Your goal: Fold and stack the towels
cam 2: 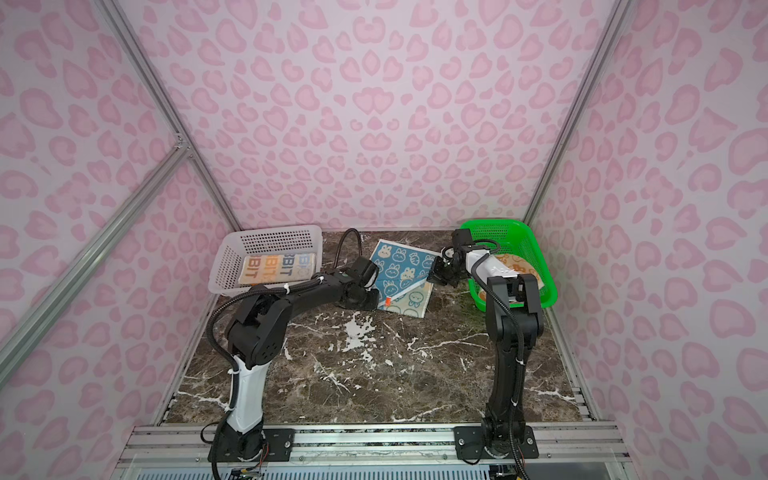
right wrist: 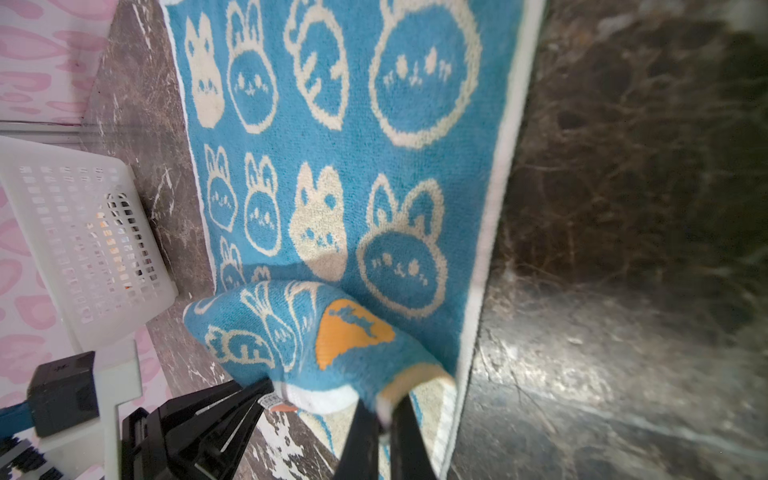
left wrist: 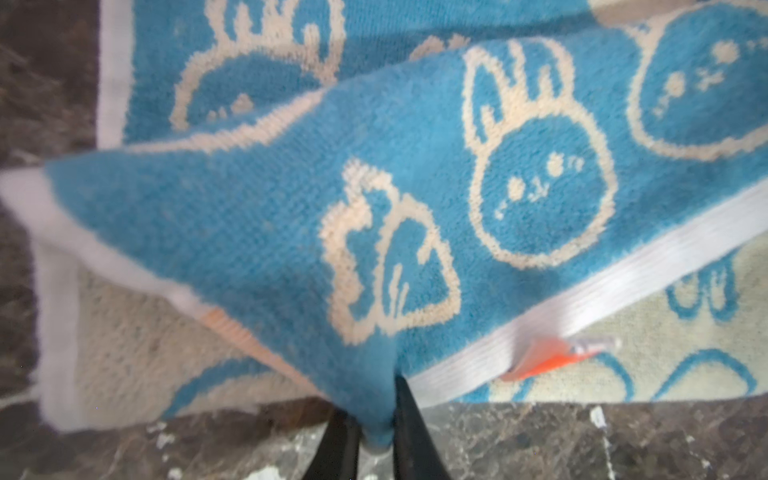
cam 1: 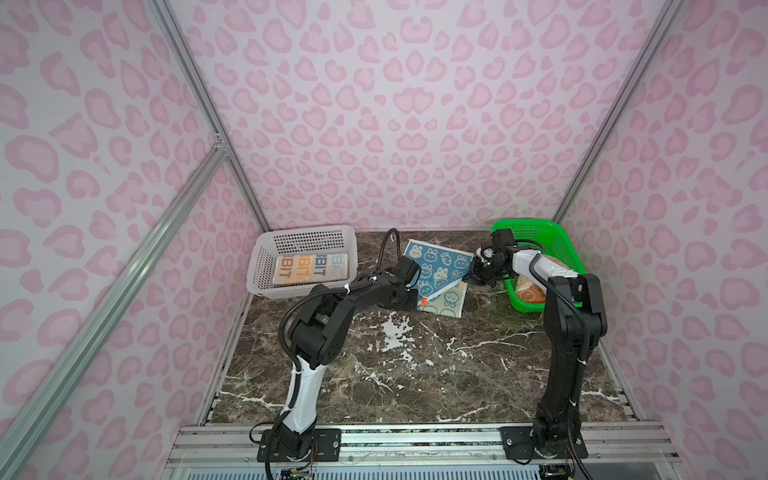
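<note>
Teal towel point(cam 1: 436, 266) lies on the worktop point(cam 1: 415, 374), far side, between the white basket point(cam 1: 266, 249) and the green basket point(cam 1: 557, 241). Far half is flat, bunny print up. Near edge is raised off the surface, and the pale reverse side shows under it at the near right corner.

Left end effector point(left wrist: 376, 440): part open around the teal towel. The wrist view shows teal cloth between the two black fingers point(left wrist: 415, 436), which are still apart, with the cloth tented up from there. A small orange tag point(left wrist: 548, 357) hangs from the white hem just beside the fingers.

Right end effector point(right wrist: 384, 432): closed on the same towel's right-hand edge, with a corner gathered between its fingers. In both top views it sits low over that edge, just left of the green basket.

Cream towel point(cam 1: 309, 270): folded, flat in the white basket, lettering up.

Orange towel point(cam 1: 530, 291): in the green basket, partly hidden by the right arm. Cannot tell whether it is folded.
</note>
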`<control>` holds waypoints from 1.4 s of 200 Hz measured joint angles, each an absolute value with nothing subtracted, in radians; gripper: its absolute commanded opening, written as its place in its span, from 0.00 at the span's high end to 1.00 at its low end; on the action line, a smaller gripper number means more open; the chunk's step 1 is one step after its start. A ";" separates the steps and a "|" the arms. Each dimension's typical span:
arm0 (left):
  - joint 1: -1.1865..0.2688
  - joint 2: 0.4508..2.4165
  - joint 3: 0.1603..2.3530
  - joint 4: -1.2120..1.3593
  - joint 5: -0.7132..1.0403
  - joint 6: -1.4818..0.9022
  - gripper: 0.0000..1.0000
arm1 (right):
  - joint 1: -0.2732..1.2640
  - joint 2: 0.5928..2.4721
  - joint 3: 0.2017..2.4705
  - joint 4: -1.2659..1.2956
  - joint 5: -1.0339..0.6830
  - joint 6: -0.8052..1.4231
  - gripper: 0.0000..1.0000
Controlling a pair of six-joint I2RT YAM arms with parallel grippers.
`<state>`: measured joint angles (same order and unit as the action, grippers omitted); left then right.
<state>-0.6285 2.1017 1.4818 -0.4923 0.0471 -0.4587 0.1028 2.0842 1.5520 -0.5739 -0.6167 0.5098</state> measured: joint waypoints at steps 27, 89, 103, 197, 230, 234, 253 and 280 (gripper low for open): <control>-0.630 2.085 1.462 -0.507 0.068 -0.459 0.73 | 0.110 2.079 1.542 -0.573 -0.617 0.509 1.00; -0.644 2.075 1.445 -0.506 0.072 -0.460 0.78 | 0.121 2.071 1.539 -0.571 -0.611 0.509 1.00; -0.645 2.074 1.440 -0.502 0.067 -0.460 0.80 | 0.122 2.068 1.538 -0.569 -0.610 0.509 1.00; -0.637 2.058 1.494 -0.630 0.083 -0.463 0.97 | 0.148 1.964 1.533 -0.630 -0.589 0.473 1.00; -0.591 1.929 1.545 -0.701 0.088 -0.463 0.97 | 0.158 1.866 1.553 -0.687 -0.558 0.442 1.00; -0.583 1.913 1.553 -0.707 0.093 -0.463 0.97 | 0.158 1.854 1.555 -0.692 -0.555 0.440 1.00; -0.555 1.859 1.590 -0.730 0.116 -0.463 0.97 | 0.162 1.806 1.578 -0.724 -0.549 0.433 1.00; -0.526 1.820 1.695 -0.786 0.135 -0.463 0.97 | 0.168 1.749 1.664 -0.780 -0.542 0.426 1.00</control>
<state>-0.5262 1.8198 1.6947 -0.7864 0.1352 -0.4633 0.1677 1.7493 1.6642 -0.7795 -0.5419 0.4263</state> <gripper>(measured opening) 0.072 0.057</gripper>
